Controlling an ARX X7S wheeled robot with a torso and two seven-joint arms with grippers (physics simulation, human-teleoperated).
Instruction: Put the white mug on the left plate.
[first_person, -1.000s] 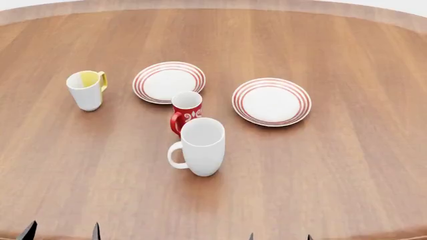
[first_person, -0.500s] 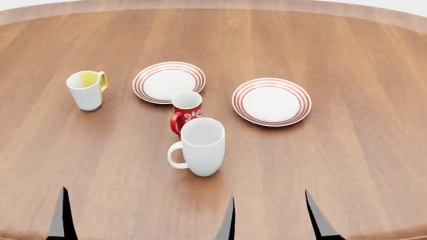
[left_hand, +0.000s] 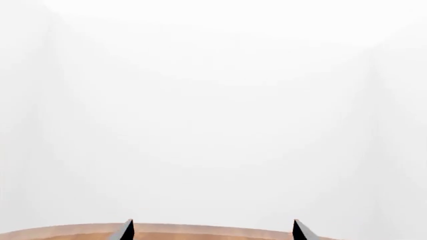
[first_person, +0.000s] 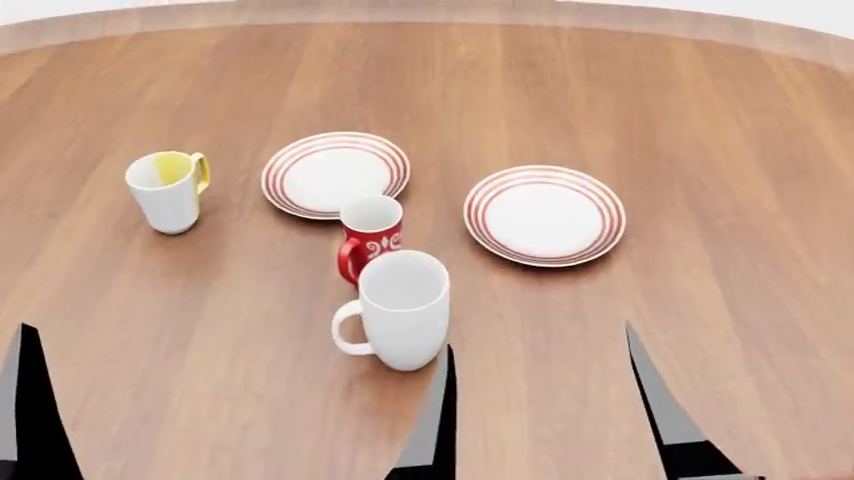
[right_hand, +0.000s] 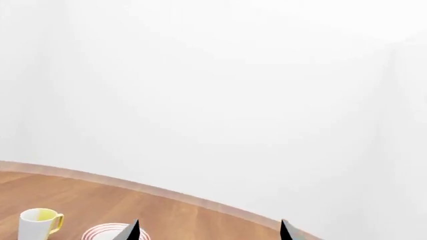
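Note:
The white mug (first_person: 396, 322) stands upright on the table's near middle, its handle pointing left. Just behind it is a small red mug (first_person: 370, 240). The left plate (first_person: 334, 175), white with red rings, lies empty behind the red mug. My right gripper (first_person: 550, 425) is open, just right of and nearer than the white mug, its left finger (first_person: 435, 425) close to the mug's base. It also shows open in the right wrist view (right_hand: 209, 231). My left gripper (left_hand: 212, 231) is open and holds nothing. In the head view only one of its fingers (first_person: 30, 410) shows, at the left edge.
A second ringed plate (first_person: 545, 215) lies to the right. A white mug with yellow inside (first_person: 167, 190) stands at the far left and also shows in the right wrist view (right_hand: 39, 224), beside the left plate's rim (right_hand: 103, 233). The round wooden table (first_person: 694, 120) spreads wide.
Both grippers' fingers have come further up into the head view, the right one nearer the white mug. The head view has shifted slightly. No mug or plate has moved.

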